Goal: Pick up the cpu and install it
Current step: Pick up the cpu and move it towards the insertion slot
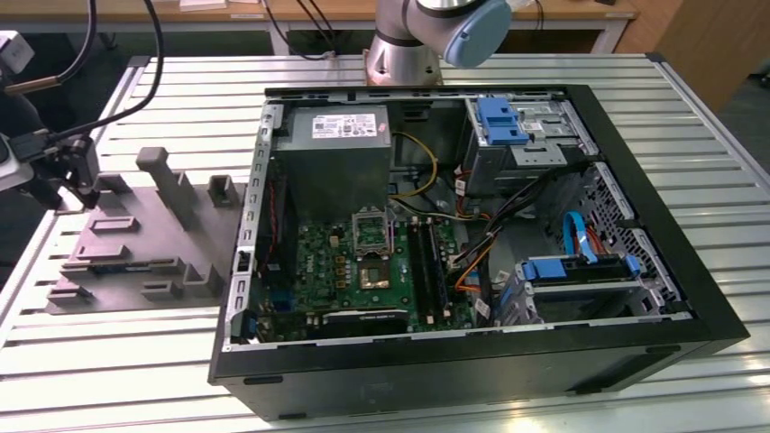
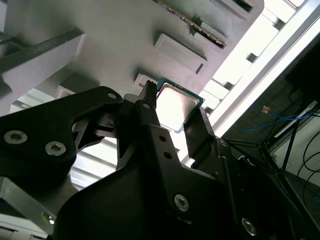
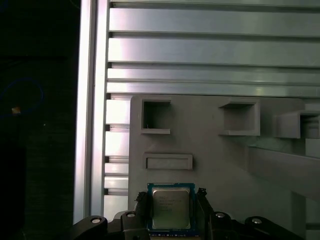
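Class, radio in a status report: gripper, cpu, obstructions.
Gripper shut on cpu, jaws at its sides. Both at grey fixture plate. No obstruction seen.

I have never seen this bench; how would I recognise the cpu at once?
Beside the open computer case, at the exterior view's left, lies a grey moulded plate. The gripper hangs over it, and the cpu sits clamped between its two dark fingers. It is a thin square with a shiny silvery top and green rim, unlike the plain grey pockets around.

Workshop, with slotted aluminium bench (image 1: 121, 361) and opened computer (image 1: 481, 365).
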`<state>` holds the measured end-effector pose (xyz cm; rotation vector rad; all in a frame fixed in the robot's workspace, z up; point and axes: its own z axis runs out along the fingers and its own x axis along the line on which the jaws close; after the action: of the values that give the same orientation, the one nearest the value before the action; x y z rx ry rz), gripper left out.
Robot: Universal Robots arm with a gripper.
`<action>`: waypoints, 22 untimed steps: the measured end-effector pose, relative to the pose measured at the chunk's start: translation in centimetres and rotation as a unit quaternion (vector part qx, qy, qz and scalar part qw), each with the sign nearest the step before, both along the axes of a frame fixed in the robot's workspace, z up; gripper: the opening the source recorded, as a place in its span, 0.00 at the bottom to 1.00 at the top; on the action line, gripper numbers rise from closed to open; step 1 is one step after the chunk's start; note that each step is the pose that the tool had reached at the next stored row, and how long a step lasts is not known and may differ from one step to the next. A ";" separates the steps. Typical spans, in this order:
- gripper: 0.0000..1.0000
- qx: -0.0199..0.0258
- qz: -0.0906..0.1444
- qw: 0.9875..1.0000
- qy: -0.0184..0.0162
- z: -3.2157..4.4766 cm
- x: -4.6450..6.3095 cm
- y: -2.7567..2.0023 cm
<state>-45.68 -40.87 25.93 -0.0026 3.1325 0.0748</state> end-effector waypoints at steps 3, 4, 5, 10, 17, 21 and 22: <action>0.47 0.000 0.000 1.000 0.000 0.10 0.0 0.00; 0.47 0.000 0.000 1.000 0.000 0.13 0.0 0.00; 0.47 0.000 0.000 1.000 0.000 0.17 0.0 0.00; 0.47 0.000 0.000 1.000 0.000 0.34 0.0 0.00; 0.47 0.000 0.000 1.000 0.000 0.58 0.0 0.00; 0.47 0.000 0.000 1.000 0.000 0.70 0.0 0.00; 0.47 0.000 0.000 1.000 0.000 0.73 0.0 0.00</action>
<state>-45.68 -40.87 26.66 -0.0025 3.1325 0.0748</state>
